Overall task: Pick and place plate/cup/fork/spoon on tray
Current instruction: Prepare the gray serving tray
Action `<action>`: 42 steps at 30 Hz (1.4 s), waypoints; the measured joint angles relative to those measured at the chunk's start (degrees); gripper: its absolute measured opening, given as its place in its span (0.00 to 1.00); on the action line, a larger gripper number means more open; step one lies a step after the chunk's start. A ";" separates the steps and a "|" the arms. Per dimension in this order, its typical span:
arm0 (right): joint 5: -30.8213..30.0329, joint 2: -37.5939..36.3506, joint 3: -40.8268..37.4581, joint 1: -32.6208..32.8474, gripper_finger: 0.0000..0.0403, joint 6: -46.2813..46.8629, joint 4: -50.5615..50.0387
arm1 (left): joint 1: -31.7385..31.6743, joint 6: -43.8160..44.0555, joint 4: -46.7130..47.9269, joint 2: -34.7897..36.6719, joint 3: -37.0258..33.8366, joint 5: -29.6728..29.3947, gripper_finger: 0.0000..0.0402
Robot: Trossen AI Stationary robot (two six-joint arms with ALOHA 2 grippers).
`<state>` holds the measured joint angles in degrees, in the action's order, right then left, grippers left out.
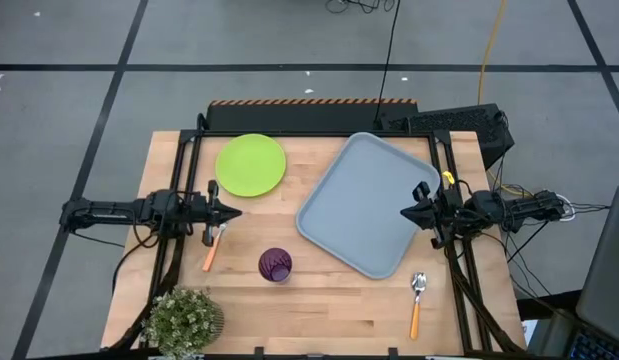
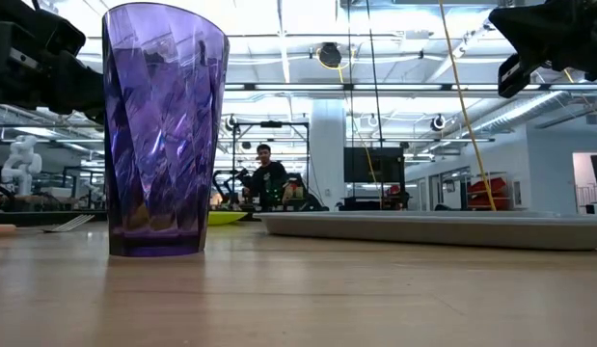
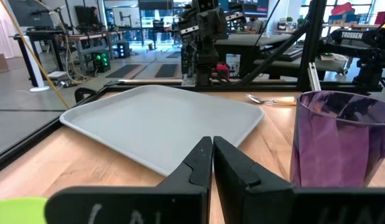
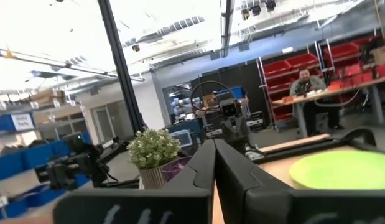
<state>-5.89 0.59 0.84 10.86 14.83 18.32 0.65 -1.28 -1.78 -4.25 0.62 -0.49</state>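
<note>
The lime-green plate (image 1: 251, 164) lies flat at the far left of the table. The grey-blue tray (image 1: 367, 203) lies at an angle right of centre. The purple cup (image 1: 275, 265) stands upright near the front and looms large at the left of the low view (image 2: 163, 125). The fork (image 1: 211, 247) lies left of the cup. The spoon (image 1: 417, 300) lies at the front right. My left gripper (image 1: 234, 212) is shut, raised just beyond the fork's head. My right gripper (image 1: 407, 212) is shut and empty over the tray's right edge.
A small potted plant (image 1: 184, 320) stands at the front left corner. A black frame (image 1: 319, 128) runs along the table's far edge and sides. A person (image 2: 266, 173) sits in the room behind the table. Bare wood lies between cup and spoon.
</note>
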 joint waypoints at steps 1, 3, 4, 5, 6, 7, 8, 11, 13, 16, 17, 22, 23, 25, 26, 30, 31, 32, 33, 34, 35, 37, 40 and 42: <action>0.00 0.01 0.01 0.01 0.00 0.74 -0.20 | 0.01 0.00 0.00 0.00 0.00 0.00 0.05; 0.00 0.01 0.00 0.00 0.00 1.97 -0.27 | 0.02 0.00 0.00 0.02 0.00 0.00 0.05; 0.00 0.01 0.00 0.00 0.00 2.50 -0.20 | -0.01 0.00 0.00 0.00 0.00 0.00 0.05; 0.00 0.01 0.00 0.01 0.00 2.87 -0.16 | 0.01 0.00 0.02 0.00 0.00 0.00 0.05; 0.00 0.01 0.00 0.01 0.00 3.13 -0.16 | 0.00 0.00 -0.06 0.00 0.00 0.00 0.05; 0.00 0.01 0.00 -0.01 0.00 3.17 -0.16 | 0.02 -0.03 -0.36 0.01 0.00 0.00 0.05; 0.00 0.01 0.00 0.00 0.00 3.16 -0.16 | 0.00 -0.34 -1.13 0.00 0.00 0.00 0.05; 0.00 0.01 0.00 0.01 0.00 3.09 0.03 | 0.01 -2.44 -5.12 0.00 0.00 -0.02 0.05; 0.00 0.01 0.00 0.00 0.00 3.04 0.14 | 0.02 -3.78 -7.15 0.00 0.00 -0.02 0.05; 0.00 0.01 0.00 0.01 0.00 3.13 -0.02 | 0.02 -3.51 -10.64 0.00 0.00 -0.02 0.05; 0.00 0.01 0.00 0.01 0.00 3.13 -0.14 | 0.00 -3.00 -11.74 0.00 0.00 -0.02 0.05; 0.00 0.03 0.01 0.01 0.00 2.03 -0.14 | 0.02 -2.28 -15.96 0.02 0.00 -1.10 0.05; -0.02 0.03 0.00 -0.01 0.00 1.57 -0.12 | 0.02 -1.74 -15.58 0.02 0.00 -1.26 0.05; -0.02 0.03 0.00 0.01 0.00 0.43 0.01 | 0.02 -0.49 -14.40 0.02 0.00 -1.29 0.05; -0.02 0.03 0.00 0.00 0.00 -0.13 0.20 | 0.02 -0.14 -13.54 0.02 0.00 -1.31 0.05; -0.20 0.03 0.00 0.01 0.00 -1.05 0.57 | 0.02 0.35 -11.02 0.02 0.00 -1.31 0.05; -0.20 0.03 0.00 0.01 0.00 -1.41 0.59 | 0.02 0.33 -10.35 0.02 0.00 -1.50 0.05; -0.22 0.03 0.00 0.01 0.00 -2.04 0.61 | 0.02 0.20 -10.28 0.00 -0.01 -2.07 0.05; -0.24 0.03 0.00 0.00 0.00 -2.63 0.66 | 0.02 0.21 -10.41 0.00 -0.01 -3.02 0.05; -0.24 0.03 0.00 0.01 0.00 -3.40 0.71 | 0.02 0.52 -10.54 0.02 0.00 -4.23 0.05; -0.24 0.03 0.00 0.00 0.00 -4.19 0.71 | 0.00 1.40 -10.35 0.02 0.00 -4.72 0.05; -0.37 0.03 0.00 0.01 0.00 -6.01 0.73 | 0.02 3.61 -8.97 0.02 0.00 -4.82 0.05; -1.68 0.03 0.00 0.00 0.00 -8.07 0.73 | 0.02 5.97 -4.85 -0.02 -0.02 -5.20 0.05; -2.90 0.03 0.00 0.00 0.00 -9.04 0.77 | 0.02 8.66 -4.68 0.00 -0.02 -7.37 0.05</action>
<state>-8.79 0.62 0.84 10.87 5.78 19.09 0.67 7.39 -6.46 -4.25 0.60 -7.87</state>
